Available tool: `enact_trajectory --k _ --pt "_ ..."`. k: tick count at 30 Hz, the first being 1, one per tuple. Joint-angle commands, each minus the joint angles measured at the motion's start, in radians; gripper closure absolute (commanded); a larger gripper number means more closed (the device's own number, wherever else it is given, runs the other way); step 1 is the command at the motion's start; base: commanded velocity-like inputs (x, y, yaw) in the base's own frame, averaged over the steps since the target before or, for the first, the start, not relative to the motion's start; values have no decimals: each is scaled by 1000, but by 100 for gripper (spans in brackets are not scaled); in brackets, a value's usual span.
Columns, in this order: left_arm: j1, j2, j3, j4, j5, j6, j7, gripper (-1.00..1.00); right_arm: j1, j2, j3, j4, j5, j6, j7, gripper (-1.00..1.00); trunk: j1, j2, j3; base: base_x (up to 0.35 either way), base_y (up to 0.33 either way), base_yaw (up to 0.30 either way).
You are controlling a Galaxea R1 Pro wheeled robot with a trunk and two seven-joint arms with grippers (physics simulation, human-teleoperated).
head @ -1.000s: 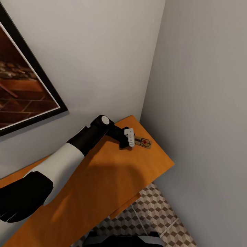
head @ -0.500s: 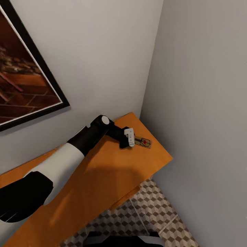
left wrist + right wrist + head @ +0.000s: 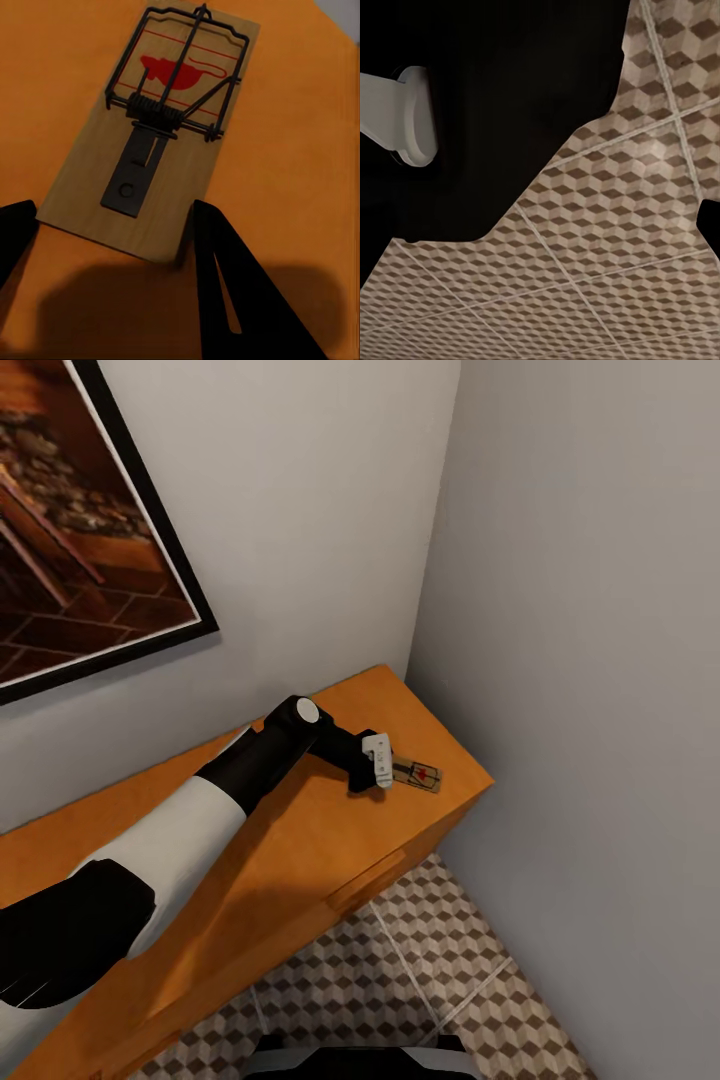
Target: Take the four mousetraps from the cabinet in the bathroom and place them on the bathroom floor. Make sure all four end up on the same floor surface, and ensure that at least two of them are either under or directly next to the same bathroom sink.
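My left tool [image 3: 383,762] brackets the small brown wooden mousetrap [image 3: 154,127] on the orange-wood cabinet [image 3: 330,840], jaws closed on its sides, holding it. Risk: closing off-centre skids it off the edge.

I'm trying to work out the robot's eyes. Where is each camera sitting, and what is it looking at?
Head view: up on the robot's head, looking down at the cabinet in a wall corner, with a framed picture on the wall; its left arm shows.
Left wrist view: by the left gripper, looking along its dark fingers at the mousetrap.
Right wrist view: by the right arm, looking at the bathroom floor; dark robot parts show.
Shared: head and left wrist views both show the mousetrap on the orange top.
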Motion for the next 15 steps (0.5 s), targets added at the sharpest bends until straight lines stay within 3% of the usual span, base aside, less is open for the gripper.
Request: enact_trajectory --k 1,15 --pt "0 0 -2 14 -7 7 -6 100 0 0 -9 1 7 -5 4 -100 1 -1 -1 -18 0 0" --pt "0 0 -2 14 -7 7 -6 100 0 -1 -9 1 7 -15 4 -100 1 -1 20 -2 0 0"
